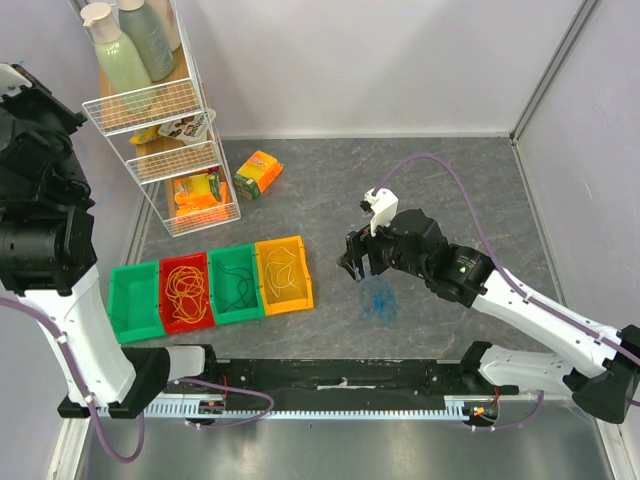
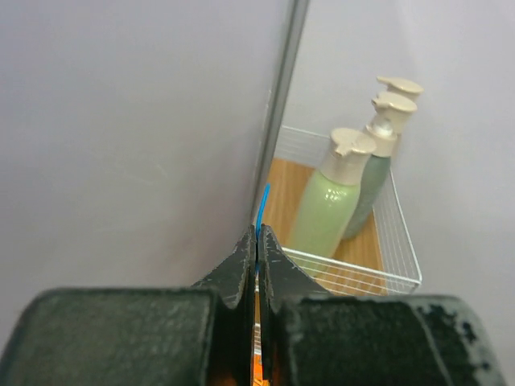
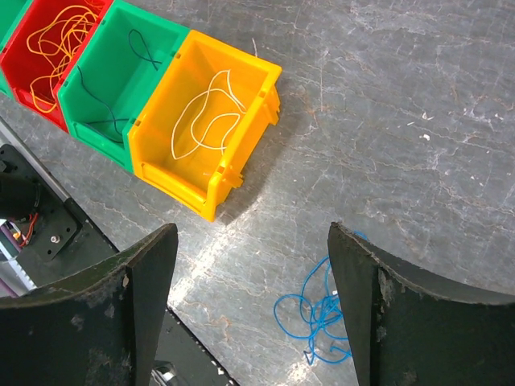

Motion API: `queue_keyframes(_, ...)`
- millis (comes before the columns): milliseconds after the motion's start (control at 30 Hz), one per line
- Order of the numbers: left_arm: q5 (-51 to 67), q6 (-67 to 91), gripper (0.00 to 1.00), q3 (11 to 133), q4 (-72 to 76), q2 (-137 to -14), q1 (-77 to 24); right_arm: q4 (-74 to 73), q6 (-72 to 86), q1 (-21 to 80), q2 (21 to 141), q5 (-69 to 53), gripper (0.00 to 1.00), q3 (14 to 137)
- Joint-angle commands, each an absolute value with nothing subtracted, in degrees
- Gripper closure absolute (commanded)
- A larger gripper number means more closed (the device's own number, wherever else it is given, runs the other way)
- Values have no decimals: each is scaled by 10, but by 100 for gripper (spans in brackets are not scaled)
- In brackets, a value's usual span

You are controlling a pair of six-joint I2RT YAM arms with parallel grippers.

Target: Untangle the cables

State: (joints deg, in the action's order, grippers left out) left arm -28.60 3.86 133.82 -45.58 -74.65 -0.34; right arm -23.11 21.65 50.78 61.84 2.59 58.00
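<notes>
Your left arm [image 1: 45,215], raised far left, has its jaws shut on a blue strand [image 2: 262,211]. On the bench [image 1: 450,180] stand four bins:

- a green bin [image 1: 135,300] with nothing showing
- a red bin [image 1: 184,259] of orange cables [image 1: 186,288]
- a second green bin [image 1: 232,250] with dark green cables [image 1: 238,290]
- a yellow bin [image 1: 305,275] with white cables [image 1: 282,272]

Your right arm [image 1: 450,265] is nearer the blue cables [image 1: 380,300]. Its jaws stand wide, and the shapeless tangle lies just base-side of them.

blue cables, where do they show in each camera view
Top external: blue cables lie right of centre, by the open right hand, right of the yellow bin.
Left wrist: pile not in it; only a thin blue strand pokes from the shut left hand.
Right wrist: bottom centre, down-right of the yellow bin.
Landmark: yellow bin, in top and right wrist views.
</notes>
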Motion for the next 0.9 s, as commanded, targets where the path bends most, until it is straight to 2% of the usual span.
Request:
queue_keyframes(0,-344,-41,98,1347,-398,-745,-1,-233,230,509,624,19,17,603)
queue_keyframes(167,-380,-57,98,1231,-346,-714,-1,-229,236,509,642,11,18,600)
queue_keyframes(400,-422,-40,98,1007,-260,-657,63,-234,236,508,633,9,18,587)
queue_keyframes(567,-379,14,98,998,-291,-658,118,-243,234,508,630,12,18,584)
queue_keyframes(867,-347,1,98,1072,-316,-657,122,-234,233,509,662,2,18,602)
